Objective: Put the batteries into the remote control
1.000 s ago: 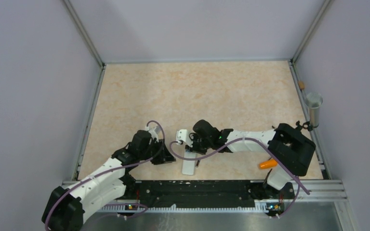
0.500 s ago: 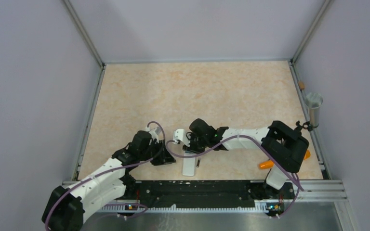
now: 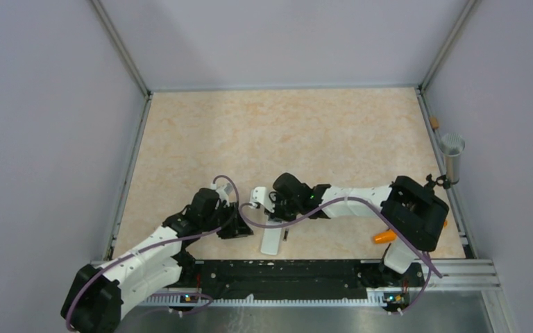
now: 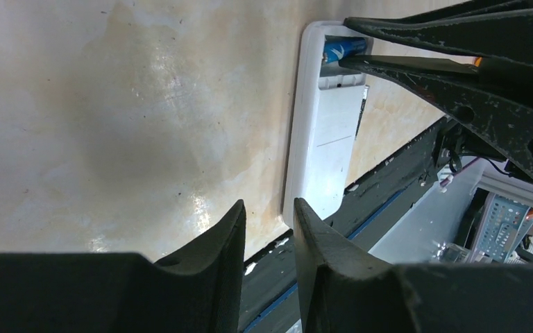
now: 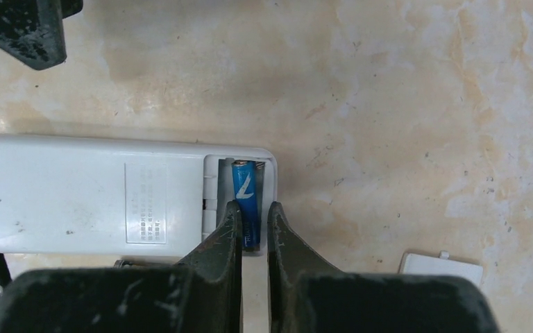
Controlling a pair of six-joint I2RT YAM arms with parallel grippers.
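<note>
The pale marbled table takes up most of the scene. The right arm lies low across its near part, and the left arm comes in from the near left.

Between them, near the front edge, the remote control lies back up. Its long axis runs near to far, with the open battery bay at the far end.

The left gripper sits just left of the remote, its fingers a little apart with only bare table between them. The right gripper is drawn almost together, pinching the blue battery in the bay.

That battery lies crosswise to the remote, so it points left to right. It carries a white slash-like mark, but I can read no brand.

An orange tapered object lies well to the right. The loose white cover rests on the table just beyond the remote's far end. The dark battery lies just beside the remote's right edge.

A white sticker on the remote's back has print too small to read.

Compared with a second ago, the right wrist has shifted slightly left. The remote and the left arm sit as they did.
</note>
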